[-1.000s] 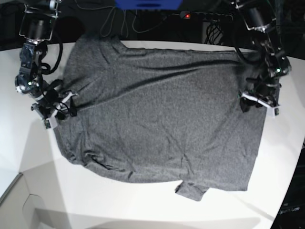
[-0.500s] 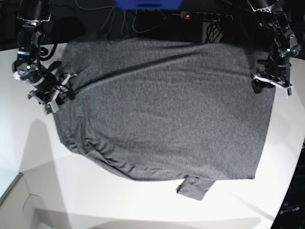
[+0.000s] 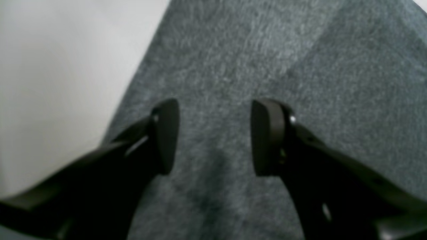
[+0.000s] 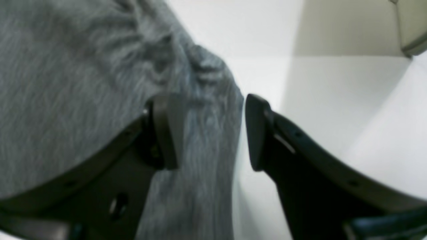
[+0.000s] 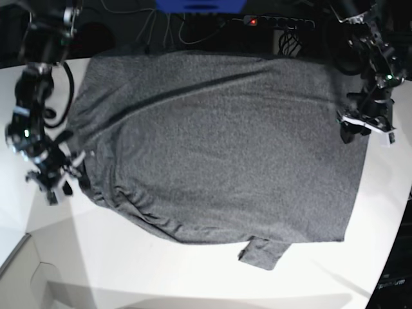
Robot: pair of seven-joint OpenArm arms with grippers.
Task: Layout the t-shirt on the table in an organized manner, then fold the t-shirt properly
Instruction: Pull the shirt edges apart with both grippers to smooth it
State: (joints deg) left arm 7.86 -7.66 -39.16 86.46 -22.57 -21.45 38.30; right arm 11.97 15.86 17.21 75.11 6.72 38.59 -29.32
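Right gripper (image 5: pixel 64 177) has risen above the t-shirt (image 5: pixel 219 148) edge; both arms' jaws gape apart, empty.

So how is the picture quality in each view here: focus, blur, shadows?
Left wrist: the t-shirt knit is soft, the left gripper fingers near and dark. Right wrist: soft too, the right gripper blurred, a hard shadow edge across the table. Base: sharper, evenly lit, angular shadows on the near table; background dark.
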